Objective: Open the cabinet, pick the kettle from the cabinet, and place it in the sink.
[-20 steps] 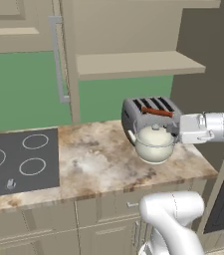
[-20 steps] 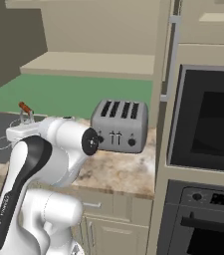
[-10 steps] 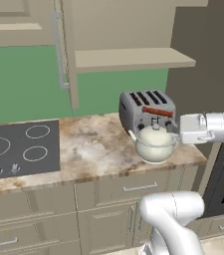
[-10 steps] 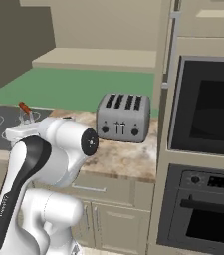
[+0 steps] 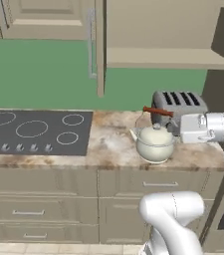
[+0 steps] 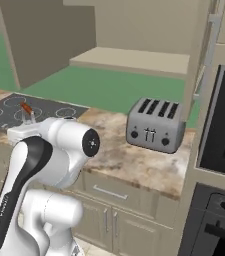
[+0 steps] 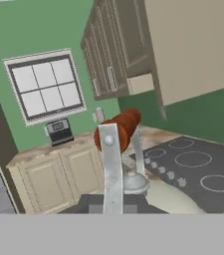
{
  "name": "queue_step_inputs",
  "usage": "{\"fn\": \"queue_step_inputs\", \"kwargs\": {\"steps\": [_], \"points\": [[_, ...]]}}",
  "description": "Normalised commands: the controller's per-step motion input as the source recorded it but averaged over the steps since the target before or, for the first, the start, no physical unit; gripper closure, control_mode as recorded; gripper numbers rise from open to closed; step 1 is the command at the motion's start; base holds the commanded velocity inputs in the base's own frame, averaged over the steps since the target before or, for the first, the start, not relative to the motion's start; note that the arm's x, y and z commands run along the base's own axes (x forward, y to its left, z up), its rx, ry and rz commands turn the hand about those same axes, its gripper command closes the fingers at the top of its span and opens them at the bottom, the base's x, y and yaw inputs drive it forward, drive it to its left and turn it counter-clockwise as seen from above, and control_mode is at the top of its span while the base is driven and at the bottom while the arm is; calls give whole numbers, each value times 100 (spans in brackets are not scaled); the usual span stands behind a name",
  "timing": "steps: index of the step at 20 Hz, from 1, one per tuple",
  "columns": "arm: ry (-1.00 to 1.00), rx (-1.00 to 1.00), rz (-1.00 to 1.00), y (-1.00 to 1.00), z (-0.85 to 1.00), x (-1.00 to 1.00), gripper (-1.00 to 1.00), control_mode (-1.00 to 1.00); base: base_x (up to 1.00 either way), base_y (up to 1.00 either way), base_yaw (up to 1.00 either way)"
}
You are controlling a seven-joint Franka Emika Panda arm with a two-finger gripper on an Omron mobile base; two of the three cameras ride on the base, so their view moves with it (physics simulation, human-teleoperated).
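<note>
Carrying: I hold the kettle (image 5: 155, 143) by the silver metal strap at one end of its reddish-brown handle bar (image 7: 117, 129), my gripper (image 5: 175, 127) clamped shut on it.
Kettle's place: it hangs just above the marble counter (image 5: 112, 144), in front of the grey toaster (image 5: 177, 103) and to the right of the black cooktop (image 5: 36, 131).
Cabinet: the beige cabinet door (image 5: 100, 47) stands open, edge-on, its silver bar handle (image 5: 91, 44) facing left; a bare shelf (image 5: 166, 57) shows beside it.
Right side: a black oven (image 6: 219, 125) sits past the toaster.
</note>
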Motion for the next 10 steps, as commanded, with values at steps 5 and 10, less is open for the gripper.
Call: {"fn": "queue_step_inputs", "kwargs": {"steps": [5, 10], "points": [[0, 0, 0, 0, 0, 0, 100, 100, -16, -25, 57], [0, 0, 0, 0, 0, 0, 100, 100, -12, -21, 68]]}}
